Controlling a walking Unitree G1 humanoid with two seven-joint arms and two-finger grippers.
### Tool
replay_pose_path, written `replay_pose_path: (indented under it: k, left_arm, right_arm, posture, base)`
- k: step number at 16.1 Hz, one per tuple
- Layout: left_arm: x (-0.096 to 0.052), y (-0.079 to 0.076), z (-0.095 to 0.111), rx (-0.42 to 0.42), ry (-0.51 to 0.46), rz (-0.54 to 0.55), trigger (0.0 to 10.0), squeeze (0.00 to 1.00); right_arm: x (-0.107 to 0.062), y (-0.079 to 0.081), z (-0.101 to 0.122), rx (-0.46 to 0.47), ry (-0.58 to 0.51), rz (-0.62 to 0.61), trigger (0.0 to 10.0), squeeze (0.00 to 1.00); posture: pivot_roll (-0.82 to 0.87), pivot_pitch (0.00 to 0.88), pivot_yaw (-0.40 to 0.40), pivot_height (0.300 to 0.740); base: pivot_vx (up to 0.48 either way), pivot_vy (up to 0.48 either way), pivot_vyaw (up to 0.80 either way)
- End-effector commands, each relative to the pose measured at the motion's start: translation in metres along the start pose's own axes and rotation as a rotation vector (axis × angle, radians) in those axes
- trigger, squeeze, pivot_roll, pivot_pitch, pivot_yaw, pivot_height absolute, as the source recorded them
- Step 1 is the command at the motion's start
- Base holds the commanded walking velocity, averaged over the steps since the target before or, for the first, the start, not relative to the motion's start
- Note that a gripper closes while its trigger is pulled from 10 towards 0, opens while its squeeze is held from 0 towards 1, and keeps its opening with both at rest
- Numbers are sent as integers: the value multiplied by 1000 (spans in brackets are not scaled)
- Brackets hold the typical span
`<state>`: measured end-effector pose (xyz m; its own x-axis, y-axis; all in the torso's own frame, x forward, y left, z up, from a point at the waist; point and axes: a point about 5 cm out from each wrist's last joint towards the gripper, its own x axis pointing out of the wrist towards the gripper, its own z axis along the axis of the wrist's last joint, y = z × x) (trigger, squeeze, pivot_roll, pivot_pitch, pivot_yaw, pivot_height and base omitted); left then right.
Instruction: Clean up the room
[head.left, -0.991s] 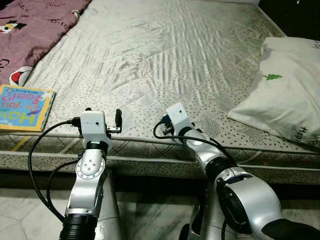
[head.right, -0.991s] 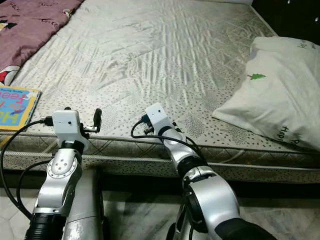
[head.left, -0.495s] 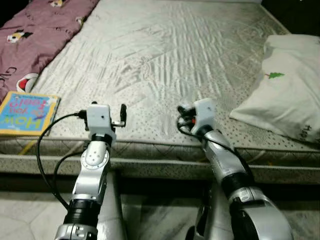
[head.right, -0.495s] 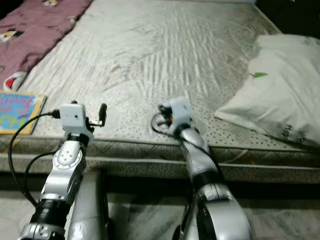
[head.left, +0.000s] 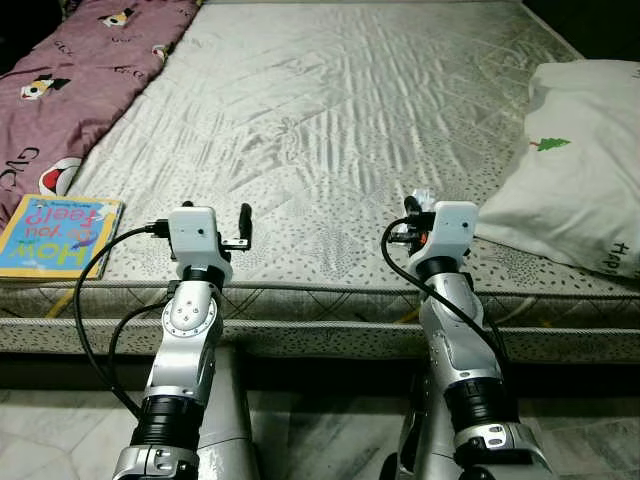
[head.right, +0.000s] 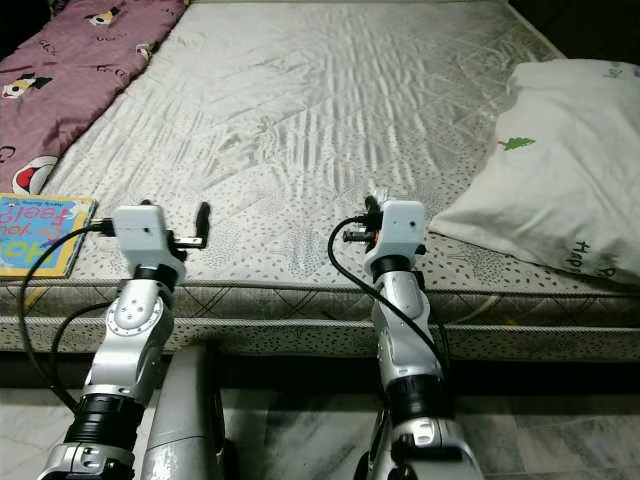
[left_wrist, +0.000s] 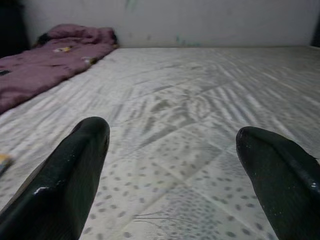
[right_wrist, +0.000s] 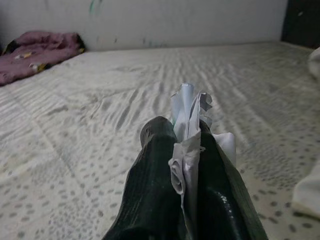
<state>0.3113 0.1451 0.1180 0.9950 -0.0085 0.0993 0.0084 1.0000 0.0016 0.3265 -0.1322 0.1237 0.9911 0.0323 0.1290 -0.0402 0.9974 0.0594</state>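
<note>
My right gripper (right_wrist: 182, 127) is shut on a crumpled scrap of white paper (right_wrist: 188, 106), which sticks up between the two black fingers. It hovers over the near edge of the bare mattress (head.left: 330, 110), just left of the white pillow (head.left: 585, 180). The left gripper (left_wrist: 172, 132) is open with nothing between its fingers, held over the mattress edge right of a colourful children's book (head.left: 55, 235). That book lies flat at the near left corner of the bed.
A purple printed blanket (head.left: 75, 75) covers the far left of the bed. The pillow with a small green tree print lies at the right side. Pale tiled floor (head.left: 50, 440) runs below the bed edge.
My right arm has swung from pointing left to pointing straight ahead, carrying the paper to the right. The left arm has kept its pose. The camera has shifted slightly.
</note>
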Motion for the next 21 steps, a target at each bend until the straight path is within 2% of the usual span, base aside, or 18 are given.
replay_pose_path:
  k: [1, 3, 4, 9, 12, 14, 18, 19, 21]
  left_arm:
    - [-1, 3, -2, 12, 5, 0, 10000, 0]
    - [-2, 5, -5, 12, 20, 8, 10000, 0]
    - [-2, 2, -4, 12, 20, -11, 10000, 0]
    - [-4, -3, -7, 10, 29, -30, 10000, 0]
    - [-7, -6, -8, 3, 33, -36, 10000, 0]
    - [-8, -6, -9, 1, 36, -37, 10000, 0]
    - [-8, -7, -9, 0, 37, -35, 10000, 0]
    - [-8, -7, -8, 4, 34, -25, 10000, 0]
    - [-10, -6, -7, 6, 31, -20, 10000, 0]
  right_arm:
    - [0, 2, 4, -2, -11, -9, 0, 0]
    - [-2, 1, 4, 8, -6, -24, 0, 0]
    - [-3, 1, 4, -5, 3, -32, 10000, 0]
    - [-3, -4, 4, -30, 25, -74, 10000, 0]
    - [-6, 1, 1, -48, 44, -53, 10000, 0]
    - [-8, 3, 0, -38, 46, -45, 10000, 0]
    - [-12, -2, -5, -56, 79, -67, 10000, 0]
    - [-14, -6, -11, -93, 110, -102, 10000, 0]
    - [-17, -6, -16, -112, 127, -98, 10000, 0]
  posture:
    - [30, 0, 39, 485]
    - [27, 0, 51, 485]
    - [30, 0, 54, 497]
    - [23, 0, 53, 540]
    - [29, 0, 45, 580]
    - [30, 0, 44, 589]
    - [30, 0, 38, 648]
    - [34, 0, 37, 648]
    - [39, 0, 37, 648]
  base:
    - [0, 0, 0]
    - [0, 0, -238]
    - [0, 0, 0]
    - [0, 0, 0]
    - [0, 0, 0]
    - [0, 0, 0]
    - [0, 0, 0]
    - [0, 0, 0]
    - [0, 0, 0]
